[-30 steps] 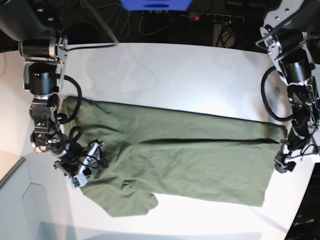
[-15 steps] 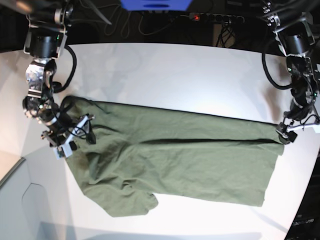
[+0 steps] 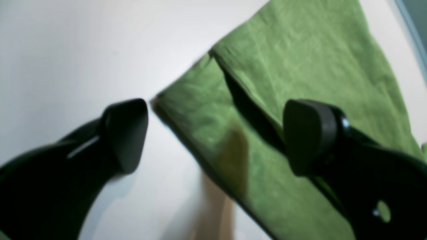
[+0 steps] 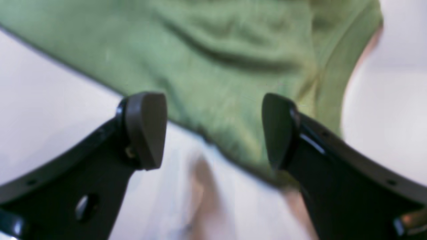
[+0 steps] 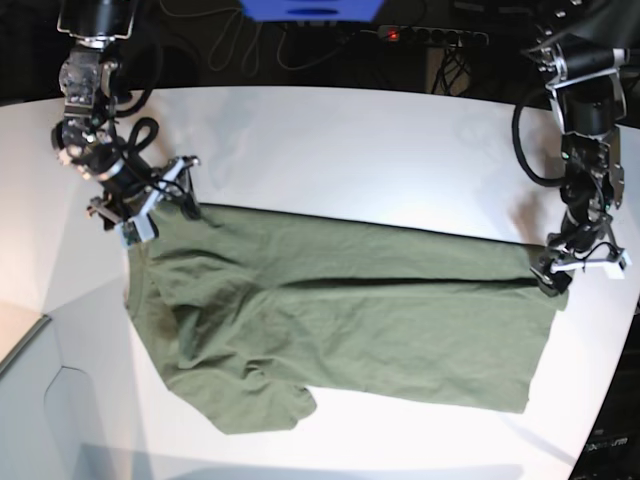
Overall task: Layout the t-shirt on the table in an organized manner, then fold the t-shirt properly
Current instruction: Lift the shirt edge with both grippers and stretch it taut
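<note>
T-shirt [image 5: 340, 325] flat on table [image 5: 350, 150]; both end effectors open

Both wrist views are blurred; each crops the shirt [image 3: 300, 66] at its edges (collar label too small to tell).

Both arms are black segmented links with silver metal brackets and looped black cables alongside. The left gripper [image 3: 213, 136] carries curved glossy black fingers with rounded matte pads. The right gripper [image 4: 213, 130] matches, with small holes behind its pads.
</note>
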Robot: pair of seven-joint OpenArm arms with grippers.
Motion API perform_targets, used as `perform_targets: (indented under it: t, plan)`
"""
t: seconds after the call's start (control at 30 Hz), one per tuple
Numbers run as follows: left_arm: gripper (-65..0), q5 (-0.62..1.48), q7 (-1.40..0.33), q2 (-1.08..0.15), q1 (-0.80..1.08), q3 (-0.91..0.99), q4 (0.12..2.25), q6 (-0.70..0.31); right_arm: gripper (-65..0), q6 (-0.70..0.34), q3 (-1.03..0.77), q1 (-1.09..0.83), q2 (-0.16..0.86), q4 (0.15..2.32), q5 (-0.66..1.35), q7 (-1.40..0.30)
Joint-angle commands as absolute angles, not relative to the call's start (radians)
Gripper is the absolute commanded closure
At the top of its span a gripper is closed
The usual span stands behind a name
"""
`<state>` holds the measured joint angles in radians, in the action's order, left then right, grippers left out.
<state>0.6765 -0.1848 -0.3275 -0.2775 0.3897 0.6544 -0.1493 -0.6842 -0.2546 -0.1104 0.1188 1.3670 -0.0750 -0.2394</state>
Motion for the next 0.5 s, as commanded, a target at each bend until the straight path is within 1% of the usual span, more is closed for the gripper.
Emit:
perform_targets:
  t: [0.0,0.07,0.13,0.2,0.23,0.37,0.4,0.47]
  plan:
    - [-62.1,0.677,-0.202,-0.338,-0.295,0.375,0.661,-0.139,-41.7,-0.698,-0.257,-0.108,0.128,1.402,-0.056,-0.206]
    - [-60.9,0.677,-0.2,-0.338,-0.297,0.352,0.654,-0.139,-41.7,-0.698,-0.257,-0.136,0.128,1.422,-0.056,-0.206]
    - [-53.4,0.677,-0.189,-0.338,-0.298,0.34,0.651,-0.139,-41.7,-0.698,-0.266,-0.154,0.128,1.435,-0.056,-0.206]
    - [-39.8,0.677,-0.176,-0.338,-0.298,0.337,0.651,-0.139,-41.7,-0.698,-0.3,-0.159,0.127,1.437,-0.056,-0.206]
    - [-31.6,0.677,-0.173,-0.338,-0.3,0.337,0.651,-0.139,-41.7,-0.698,-0.312,-0.156,0.127,1.435,-0.056,-0.206]
    - [-2.6,0.677,-0.171,-0.338,-0.302,0.343,0.651,-0.136,-42.0,-0.698,-0.358,-0.142,0.127,1.414,-0.056,-0.206]
    - [0.0,0.677,-0.171,-0.338,-0.302,0.343,0.651,-0.136,-42.0,-0.698,-0.361,-0.124,0.127,1.402,-0.058,-0.206]
    - [-1.3,0.677,-0.171,-0.338,-0.302,0.343,0.651,-0.137,-42.0,-0.698,-0.386,-0.094,0.127,1.354,-0.059,-0.208]
